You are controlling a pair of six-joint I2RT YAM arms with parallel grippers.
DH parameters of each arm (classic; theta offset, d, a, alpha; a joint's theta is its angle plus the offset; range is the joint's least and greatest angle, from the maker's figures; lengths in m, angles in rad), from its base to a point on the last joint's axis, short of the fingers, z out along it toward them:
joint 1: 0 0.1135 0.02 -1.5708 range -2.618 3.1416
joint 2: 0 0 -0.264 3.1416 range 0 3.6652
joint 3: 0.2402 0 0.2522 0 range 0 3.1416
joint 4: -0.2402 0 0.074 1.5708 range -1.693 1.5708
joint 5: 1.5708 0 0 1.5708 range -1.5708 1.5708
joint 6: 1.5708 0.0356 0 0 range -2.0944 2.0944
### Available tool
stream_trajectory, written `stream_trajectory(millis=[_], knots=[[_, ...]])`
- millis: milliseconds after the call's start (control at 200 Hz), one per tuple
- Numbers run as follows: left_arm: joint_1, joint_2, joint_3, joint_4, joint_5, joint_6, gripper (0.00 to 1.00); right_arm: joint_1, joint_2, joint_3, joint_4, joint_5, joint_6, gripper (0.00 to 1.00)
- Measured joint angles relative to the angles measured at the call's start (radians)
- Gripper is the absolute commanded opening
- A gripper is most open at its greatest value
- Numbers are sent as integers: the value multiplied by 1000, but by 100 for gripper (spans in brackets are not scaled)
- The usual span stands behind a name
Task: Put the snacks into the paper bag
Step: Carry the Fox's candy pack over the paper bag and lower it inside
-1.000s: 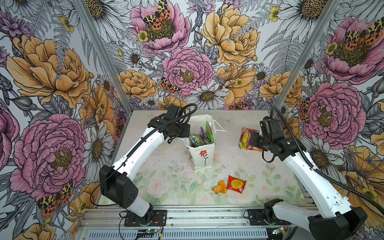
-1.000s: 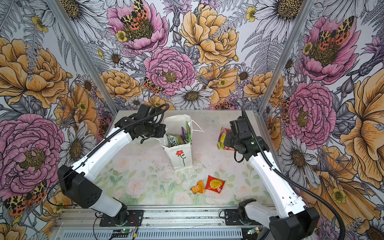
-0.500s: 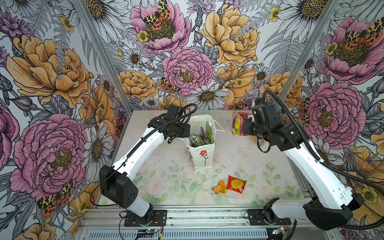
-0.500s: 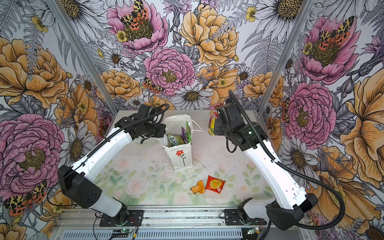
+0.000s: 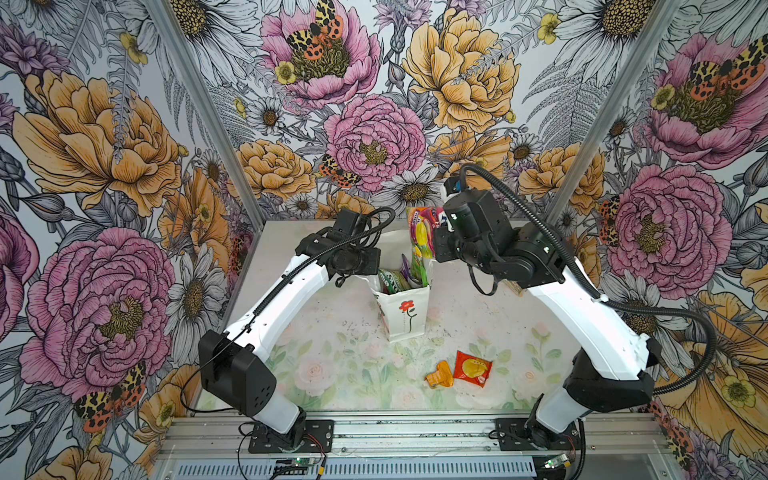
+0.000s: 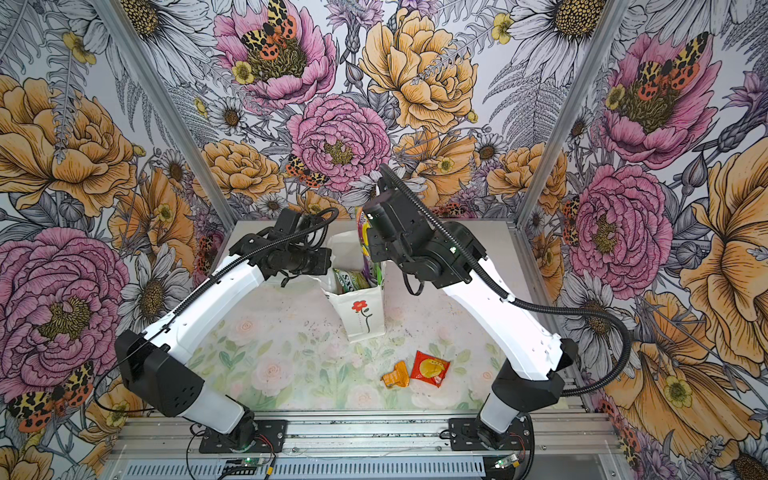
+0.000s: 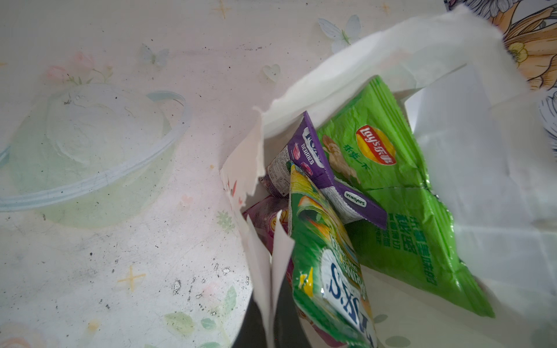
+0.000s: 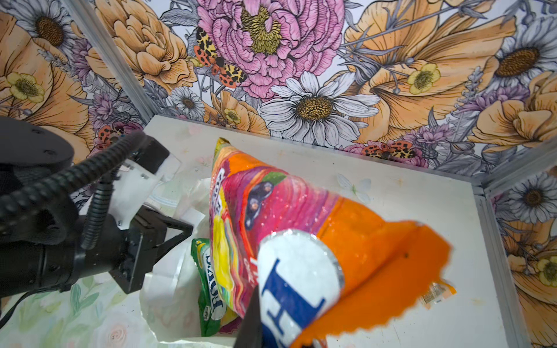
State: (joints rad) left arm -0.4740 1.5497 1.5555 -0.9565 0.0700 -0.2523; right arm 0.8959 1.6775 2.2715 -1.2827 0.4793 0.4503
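Left wrist view, looking down into the paper bag (image 7: pixel 467 144).
- Light-green packet (image 7: pixel 391 186): "Lay's" plus Chinese characters.
- Purple packet (image 7: pixel 319 168): "BERRIES" and "SAVORIA".
- Green-yellow packet (image 7: pixel 325 271): "OX'S", with the first letter cut off.
- Magenta packet (image 7: pixel 265 220): wedged under the others, no text legible.

Right wrist view.
- The left pincer (image 8: pixel 156 253) is closed tight on the bag's rim, and the packed snacks lie just past its tips.
- The right pincer (image 8: pixel 256 328) is clamped on the orange-pink packet (image 8: pixel 286 211).
- The only legible mark on that packet is a large blue "H" on a white disc.
- The packet hangs from the right pincer over the bag's mouth, with the bag directly below.
- "FOX'S" reads only in part here on the green-yellow packet.

Both top views.
- The bag (image 5: pixel 405 316) stands upright between the two pincers, just beside each.
- Its red flower drawing (image 5: pixel 406 306) faces the camera. Neither wrist view shows the drawing.
- A red-yellow packet (image 5: pixel 472 368) and an orange packet (image 5: pixel 438 374) lie side by side on the table (image 5: pixel 332 353), well apart from both pincers. Both are missing from the wrist views.

Seen clearly in one view only.
- The left wrist view alone clearly shows a round print (image 7: pixel 90 150) on the table beside the bag.
- The right wrist view alone clearly shows a small orange-edged packet (image 8: pixel 437 293) on the table beyond the held one.
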Motion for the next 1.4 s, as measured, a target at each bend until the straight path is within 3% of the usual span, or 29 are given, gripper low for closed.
stream_trajectory(millis=[450, 996, 1401], knots=[[-2, -4, 0, -3, -3, 2, 0, 16, 150, 39, -74, -32, -4, 0], [-3, -5, 0, -4, 1, 1, 0, 7, 253, 53, -102, -163, 21, 0], [-4, -13, -8, -4, 13, -2, 0, 0, 388, 221, -183, -219, 43, 0]])
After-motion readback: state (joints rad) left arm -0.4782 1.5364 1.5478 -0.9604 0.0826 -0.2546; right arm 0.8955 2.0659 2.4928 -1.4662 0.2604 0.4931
